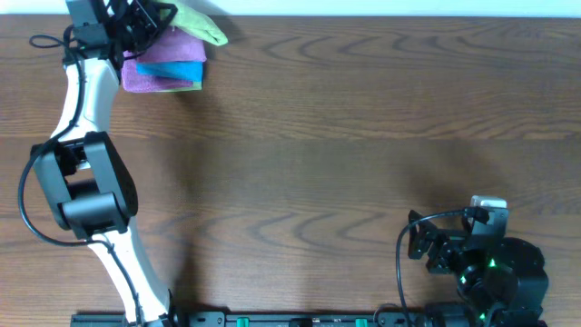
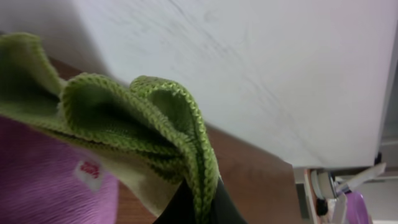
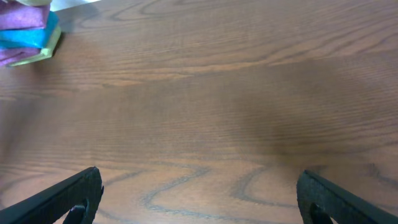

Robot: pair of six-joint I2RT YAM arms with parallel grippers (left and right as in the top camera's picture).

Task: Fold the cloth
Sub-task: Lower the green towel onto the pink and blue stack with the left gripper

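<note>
A green cloth (image 1: 198, 22) hangs bunched over a stack of folded cloths (image 1: 165, 68) at the table's far left. The stack shows purple, blue and a yellow-green layer. My left gripper (image 1: 136, 23) is over the stack and is shut on the green cloth (image 2: 143, 118), whose stitched edge runs between the two black fingers (image 2: 198, 208). The purple cloth (image 2: 43, 180) lies below it. My right gripper (image 3: 199, 193) is open and empty, high over bare wood near the front right (image 1: 445, 250). The stack also shows at the far left of the right wrist view (image 3: 28, 34).
The brown wooden table (image 1: 363, 136) ends at a white wall (image 2: 249, 68) just behind the stack. My left arm (image 1: 82, 173) stretches along the left side. A black rail (image 1: 272, 318) runs along the front edge.
</note>
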